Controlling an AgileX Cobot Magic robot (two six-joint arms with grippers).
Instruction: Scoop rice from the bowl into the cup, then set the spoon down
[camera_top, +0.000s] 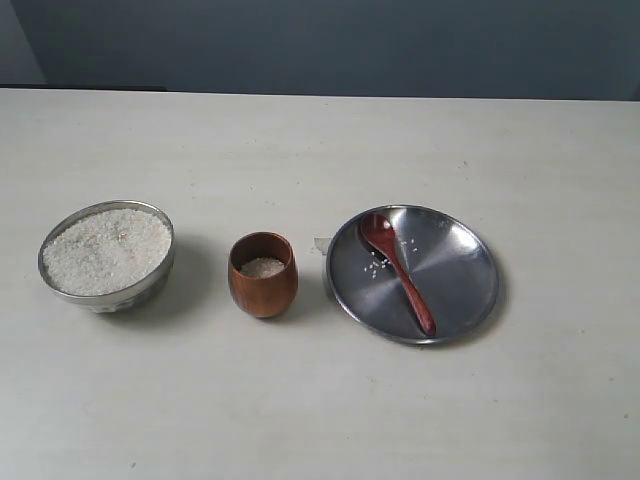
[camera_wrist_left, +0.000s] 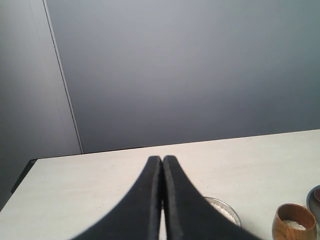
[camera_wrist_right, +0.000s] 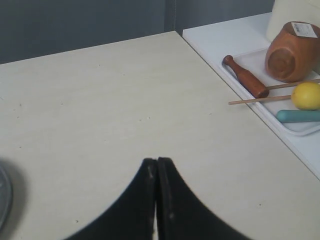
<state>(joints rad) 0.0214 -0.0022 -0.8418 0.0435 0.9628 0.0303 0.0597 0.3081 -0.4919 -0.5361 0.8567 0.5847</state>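
The big pale table (camera_top: 300, 400) holds it all; in the exterior view three things sit on it in a row. The flat shiny plate (camera_top: 455, 270) is the widest and sits at the 3 o'clock end; the silver bowl (camera_top: 140, 295) sits at the 9 o'clock end, well apart from the plate; the little brown cup (camera_top: 262, 292) stands between them, near both but touching neither. White rice (camera_top: 105, 250) fills the bowl in a heap; a little more lies low inside the cup. The spoon (camera_top: 400, 272) lies on the plate, scoop end toward 11 o'clock, handle toward 5 o'clock; a few loose grains (camera_top: 377, 266) lie just beside the scoop. The left claw (camera_wrist_left: 162, 159) is squeezed tight with nothing in it; the right claw (camera_wrist_right: 157, 161) is squeezed tight and empty too.
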